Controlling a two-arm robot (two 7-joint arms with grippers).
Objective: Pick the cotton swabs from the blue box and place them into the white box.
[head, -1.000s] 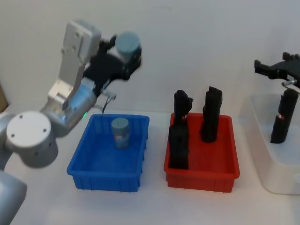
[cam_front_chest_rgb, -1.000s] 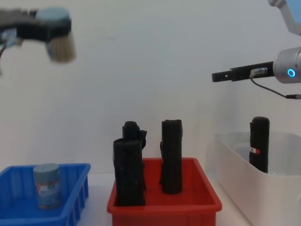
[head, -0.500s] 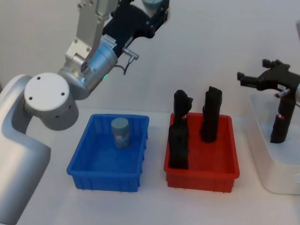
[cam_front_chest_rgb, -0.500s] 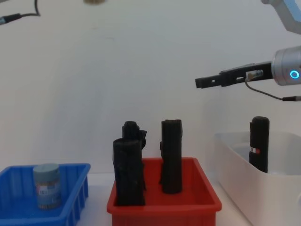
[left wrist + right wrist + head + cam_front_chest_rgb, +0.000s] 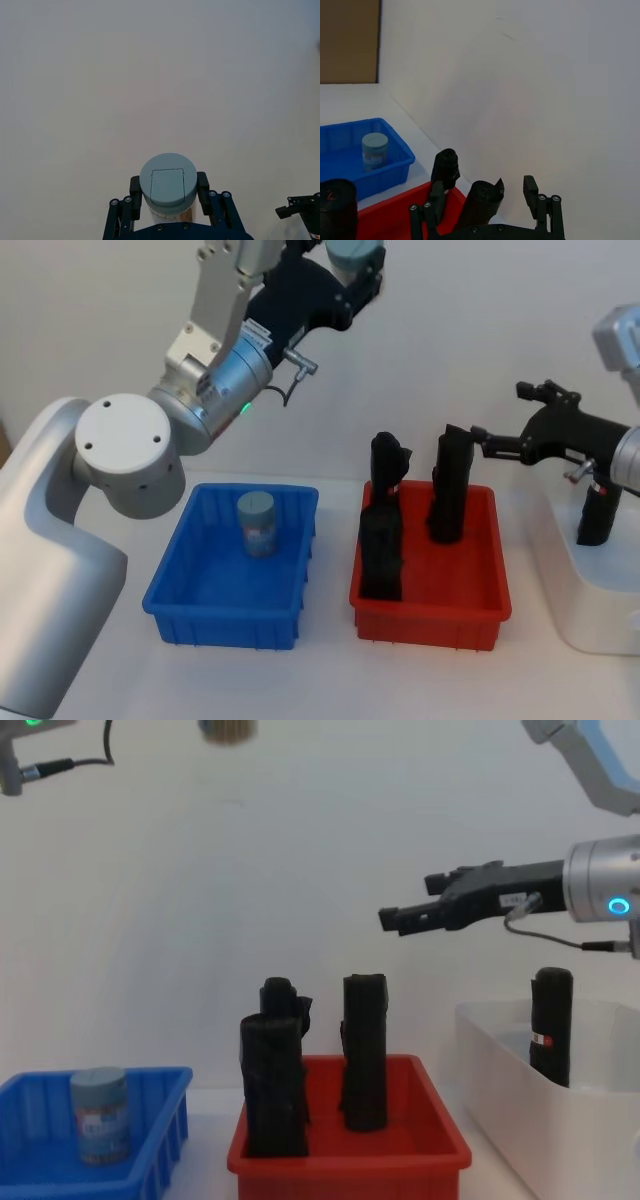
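cotton swabs tub [image 5: 256,523], one of two on record: small, round, clear body, pale grey-blue lid, beige-white sticks packed inside, small label on the side. it stands upright inside the blue box [image 5: 165,585], toward the far wall, touching nothing else. position: well below the left gripper [image 5: 168,192], nearer the robot and a little to that gripper's left.

red bin [image 5: 430,625]: just beside the blue box, on its right, holding three black rolls [image 5: 381,550] upright. it lies below the right gripper [image 5: 410,900].

white box [image 5: 510,1100]: tall, translucent, below the right gripper and to its right. one black roll [image 5: 551,1025] stands in it.

right gripper: held level in the air, well above the rolls in the red bin, pointing toward the robot's left. fingers spread wide, nothing between them.

second cotton swabs tub [image 5: 168,182]: farthest and highest item, seen against the pale wall. it has the same grey-blue lid, with a rectangular flap outline on top, and sticks visible through the clear body under the lid. the lid is uppermost in the head view. the left gripper is clamped on it, one finger [image 5: 135,186] on each side of the body just below the lid. the tub is well apart from both boxes, up behind the blue box.
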